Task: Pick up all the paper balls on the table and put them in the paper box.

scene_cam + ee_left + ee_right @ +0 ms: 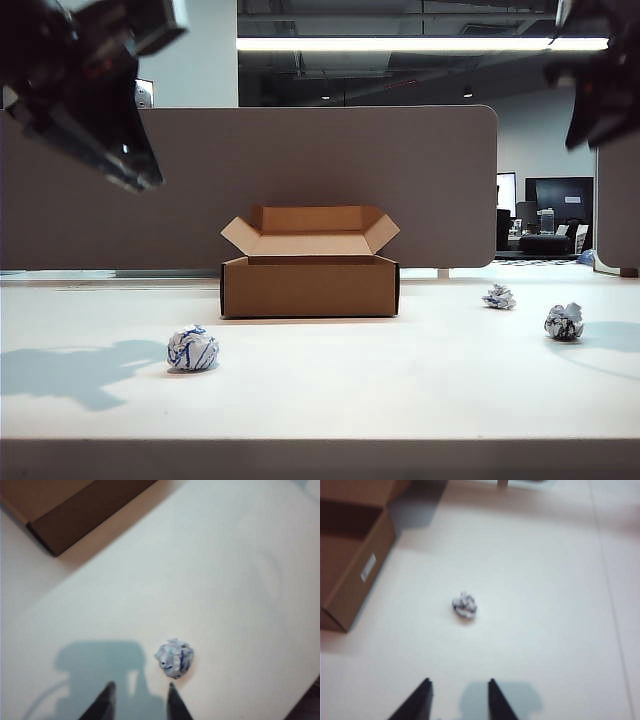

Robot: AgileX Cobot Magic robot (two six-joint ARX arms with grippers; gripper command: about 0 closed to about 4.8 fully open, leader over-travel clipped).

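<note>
Three paper balls are seen lying on the table (330, 390), none of them in the paper box (310, 285). The left paper ball (193, 348) lies near the front, to the left of the box and nearer than it. The middle paper ball (499, 296) lies to the right of the box, well apart from it and further back. The right paper ball (564, 321) lies just beyond it to the right and a little nearer. The box stands at the middle of the table with its lid open at the back, in front of a grey-brown divider panel (300, 170).

The left gripper (138, 702) is held above the table at the upper left of the exterior view; its jaws are parted by a moderate gap and hold nothing, and the left ball is seen just beside one fingertip (172, 692) in the left wrist view. The right gripper (458, 700) is held high at the upper right, jaws likewise partly open and empty, with a ball (464, 605) lying on the table ahead of it.
</note>
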